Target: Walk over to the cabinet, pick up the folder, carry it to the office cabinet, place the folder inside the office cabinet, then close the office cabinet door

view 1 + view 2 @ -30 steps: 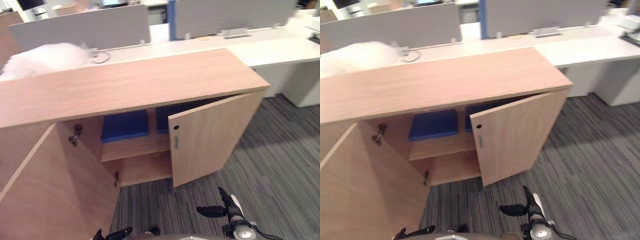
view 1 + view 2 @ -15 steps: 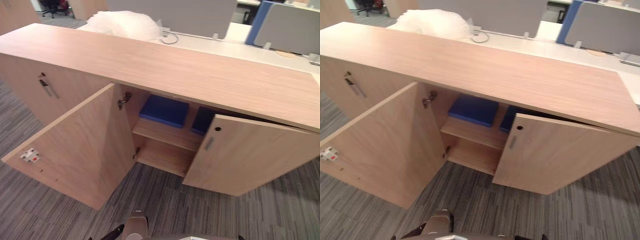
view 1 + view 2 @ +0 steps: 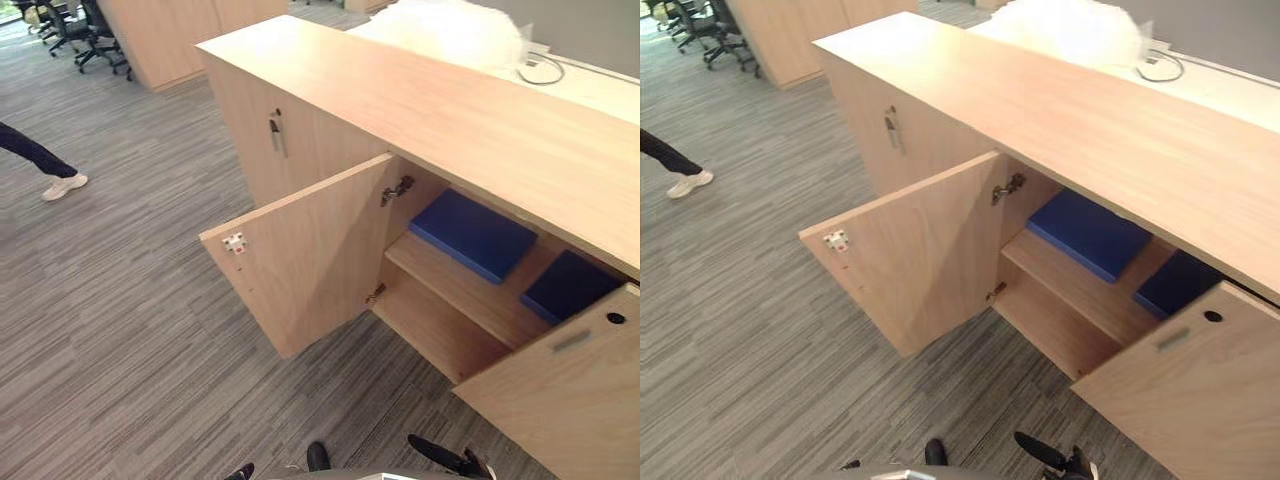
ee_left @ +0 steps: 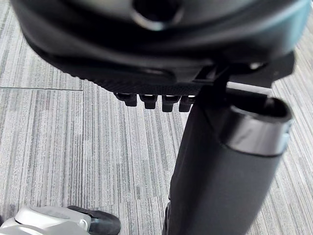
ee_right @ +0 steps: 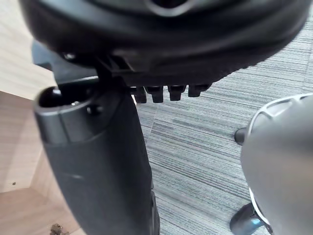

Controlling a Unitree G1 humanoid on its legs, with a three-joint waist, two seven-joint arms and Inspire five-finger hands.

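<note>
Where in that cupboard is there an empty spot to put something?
The bottom shelf is bare, between the wide-open left door and the half-shut right door. The long cabinet top is bare too. The upper shelf is crowded: the left blue folder and the right blue folder lie on it, leaving only a thin front strip.

We look down on grey carpet with fine streaks, all running the same way, under even, bright indoor light. At the far left stand light wood cupboards, with dark office chairs on castors just beside them. A person's leg in dark trousers and a pale shoe show at the carpet's left edge. At the upper right runs a white desk with a grey partition behind it. A fluffy white bundle and a looped cable lie near its edge.
</note>
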